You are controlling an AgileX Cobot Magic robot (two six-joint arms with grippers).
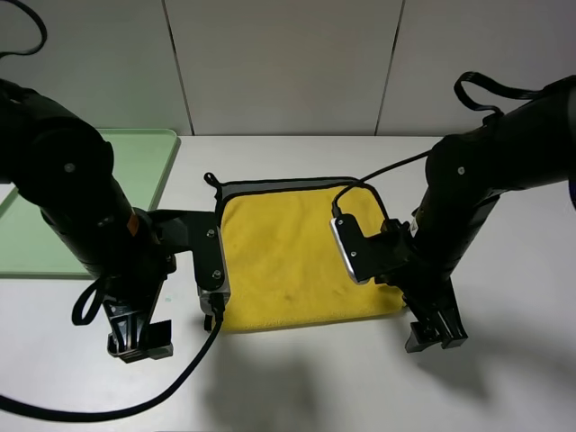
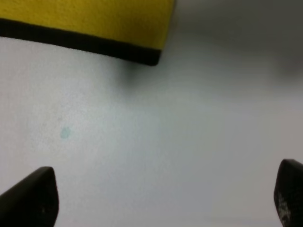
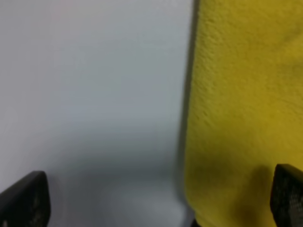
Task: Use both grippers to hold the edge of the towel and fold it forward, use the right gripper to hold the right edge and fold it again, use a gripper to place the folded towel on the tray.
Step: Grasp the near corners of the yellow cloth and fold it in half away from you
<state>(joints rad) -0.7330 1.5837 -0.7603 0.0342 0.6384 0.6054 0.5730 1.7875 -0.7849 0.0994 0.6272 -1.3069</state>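
Note:
The yellow towel (image 1: 297, 256) lies flat in the middle of the white table, with a grey strip and the black hem (image 1: 279, 184) along its far edge and a small black loop (image 1: 210, 180) at its far left corner. My left gripper (image 1: 139, 340) is open and low over the table, left of the towel's near left corner; the left wrist view (image 2: 165, 198) shows that corner (image 2: 147, 54) ahead of it. My right gripper (image 1: 436, 331) is open by the near right corner; in the right wrist view (image 3: 156, 198) one fingertip (image 3: 289, 196) is over the yellow cloth (image 3: 241, 104). The mint-green tray (image 1: 148, 171) sits at the far left.
A white panelled wall (image 1: 288, 63) closes the back of the table. Bare white tabletop (image 1: 297, 378) lies in front of the towel and to its right. Black cables (image 1: 135, 409) loop from the left arm across the near table.

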